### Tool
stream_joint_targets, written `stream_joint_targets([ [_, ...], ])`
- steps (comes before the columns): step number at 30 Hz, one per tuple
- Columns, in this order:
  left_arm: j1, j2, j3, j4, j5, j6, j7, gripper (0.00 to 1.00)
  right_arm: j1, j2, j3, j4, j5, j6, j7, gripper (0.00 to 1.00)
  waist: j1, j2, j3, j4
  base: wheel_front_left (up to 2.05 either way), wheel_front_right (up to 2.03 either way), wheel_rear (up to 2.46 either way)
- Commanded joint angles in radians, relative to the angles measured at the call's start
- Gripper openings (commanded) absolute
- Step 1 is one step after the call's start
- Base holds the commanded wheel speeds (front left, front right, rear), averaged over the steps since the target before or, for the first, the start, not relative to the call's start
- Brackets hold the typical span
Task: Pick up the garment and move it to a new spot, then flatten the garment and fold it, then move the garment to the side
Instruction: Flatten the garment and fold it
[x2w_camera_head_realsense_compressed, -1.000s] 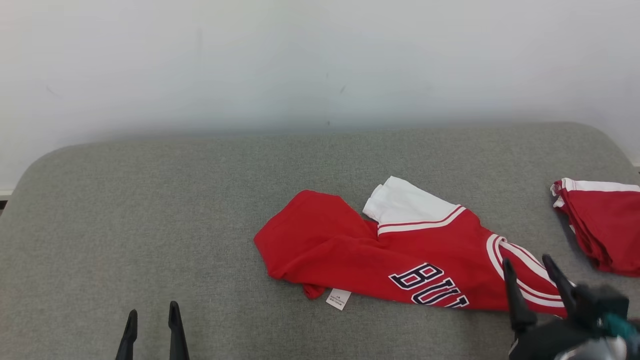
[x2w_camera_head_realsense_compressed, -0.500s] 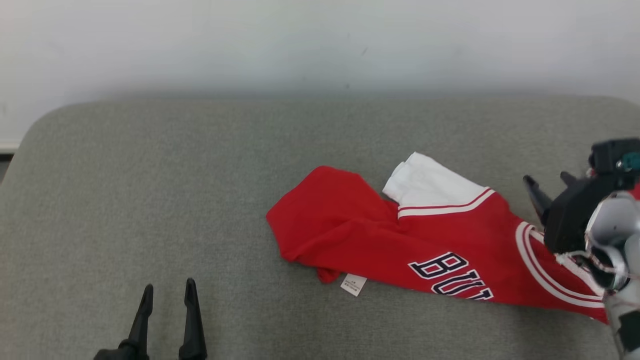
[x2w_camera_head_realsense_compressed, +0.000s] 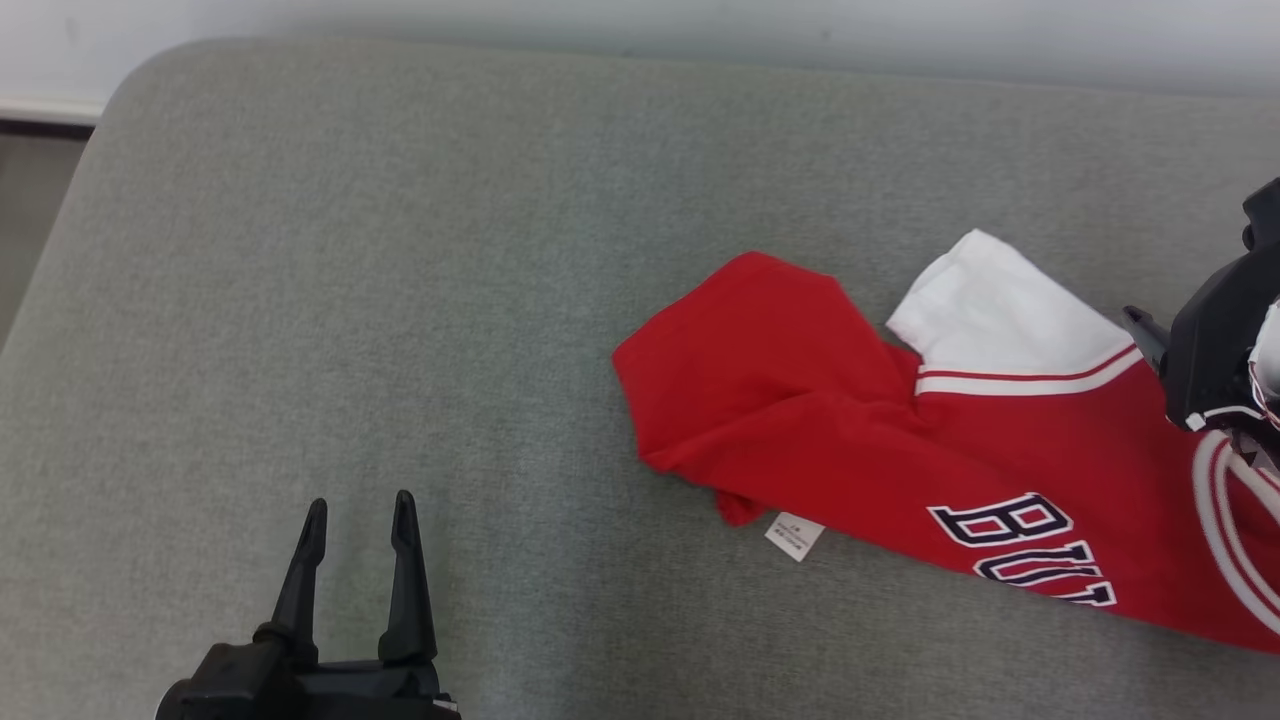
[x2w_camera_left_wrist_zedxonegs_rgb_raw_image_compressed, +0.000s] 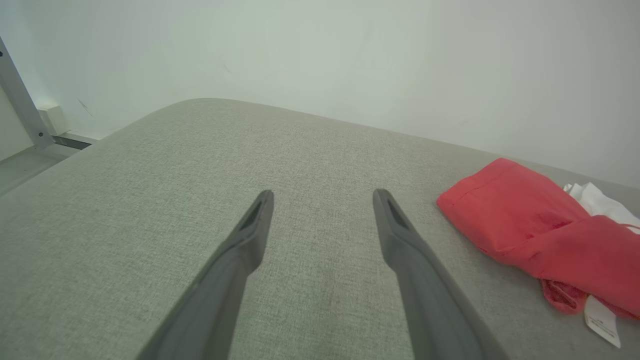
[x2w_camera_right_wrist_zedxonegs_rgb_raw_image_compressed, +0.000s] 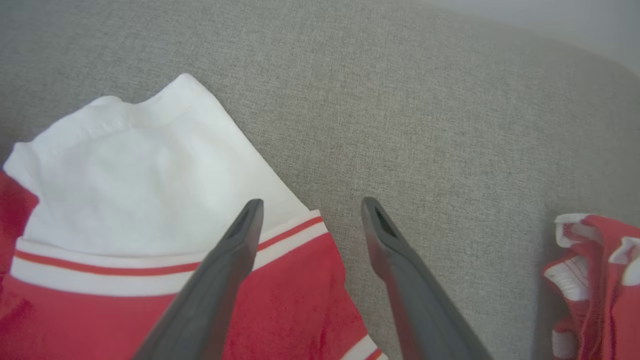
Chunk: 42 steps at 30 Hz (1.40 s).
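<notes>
The garment (x2w_camera_head_realsense_compressed: 880, 440) is a red jersey with a white sleeve (x2w_camera_head_realsense_compressed: 1000, 310), white stripes and dark letters. It lies crumpled on the grey cushion, right of centre in the head view. A white label (x2w_camera_head_realsense_compressed: 795, 535) sticks out at its near edge. My right gripper (x2w_camera_right_wrist_zedxonegs_rgb_raw_image_compressed: 310, 205) is open above the garment's far right edge, by the striped band under the white sleeve. One of its fingertips (x2w_camera_head_realsense_compressed: 1138, 322) shows at the right edge of the head view. My left gripper (x2w_camera_head_realsense_compressed: 358, 510) is open over bare cushion, well left of the garment (x2w_camera_left_wrist_zedxonegs_rgb_raw_image_compressed: 520, 220).
The grey fabric cushion (x2w_camera_head_realsense_compressed: 400, 250) spreads wide to the left, with its rounded corner and floor (x2w_camera_head_realsense_compressed: 30, 200) at the upper left. A second red and white garment (x2w_camera_right_wrist_zedxonegs_rgb_raw_image_compressed: 595, 270) lies bunched to the right of my right gripper. A pale wall runs behind.
The head camera has tilted down and turned, shifting the whole picture. My right gripper has sunk lower and moved from the garment's near right end to its far right edge by the white sleeve.
</notes>
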Motion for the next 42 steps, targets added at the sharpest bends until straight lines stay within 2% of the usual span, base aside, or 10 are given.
stream_joint_targets([
  [1, -0.017, -0.001, -0.002, -0.007, 0.0, 0.005, -0.003, 1.0, -0.009, -0.01, 0.002, 0.006, 0.009, 0.0, 0.009, 1.0, -0.0002, -0.0001, 0.06, 0.06, 0.0, 0.0, 0.0],
  [9, -0.022, -0.001, -0.002, -0.006, -0.005, 0.007, -0.003, 1.0, 0.006, -0.006, -0.012, 0.065, -0.003, 0.0, 0.066, 1.0, -0.0002, -0.0001, 0.072, 0.075, 0.0, 0.0, 0.0],
  [10, -0.023, -0.001, -0.003, -0.005, -0.005, 0.007, -0.003, 1.0, 0.012, 0.0, -0.014, 0.07, -0.005, 0.0, 0.076, 0.83, -0.0002, -0.0001, 0.072, 0.075, 0.0, 0.0, 0.0],
  [12, -0.026, -0.001, -0.003, -0.003, -0.005, 0.008, -0.003, 1.0, 0.023, 0.008, -0.01, 0.067, -0.005, 0.0, 0.093, 0.13, -0.0002, -0.0001, 0.07, 0.071, 0.0, 0.0, 0.0],
  [13, -0.026, -0.001, -0.003, -0.001, -0.005, 0.01, -0.003, 1.0, 0.027, 0.007, -0.003, 0.057, -0.008, 0.0, 0.1, 0.0, -0.0002, -0.0001, 0.067, 0.069, 0.0, 0.0, 0.0],
  [21, -0.018, -0.001, 0.006, 0.013, -0.008, 0.013, -0.003, 1.0, 0.03, -0.001, 0.007, -0.1, 0.002, 0.0, -0.03, 0.0, -0.0002, -0.0001, 0.022, 0.043, 0.0, 0.0, 0.0],
  [28, 0.02, -0.001, 0.032, 0.023, 0.002, 0.008, -0.003, 1.0, 0.202, 0.032, -0.104, -0.398, -0.024, 0.0, -0.072, 0.0, -0.0002, -0.0001, -0.065, -0.02, 0.0, 0.0, 0.0],
  [32, 0.039, -0.001, 0.041, 0.026, 0.005, 0.009, -0.003, 1.0, 0.368, 0.096, -0.221, -0.559, -0.065, 0.0, -0.042, 0.0, -0.0002, -0.0001, -0.098, -0.051, 0.0, 0.0, 0.0],
  [36, 0.053, -0.001, 0.052, 0.027, 0.006, 0.01, -0.003, 1.0, 0.549, 0.197, -0.322, -0.679, -0.095, 0.0, -0.016, 0.0, -0.0002, -0.0001, -0.115, -0.077, 0.0, 0.0, 0.0],
  [42, 0.062, -0.001, 0.064, 0.03, 0.012, 0.001, -0.003, 1.0, 0.729, 0.331, -0.41, -0.694, -0.14, 0.0, -0.038, 0.0, -0.0002, -0.0001, -0.135, -0.108, 0.0, 0.0, 0.0],
])
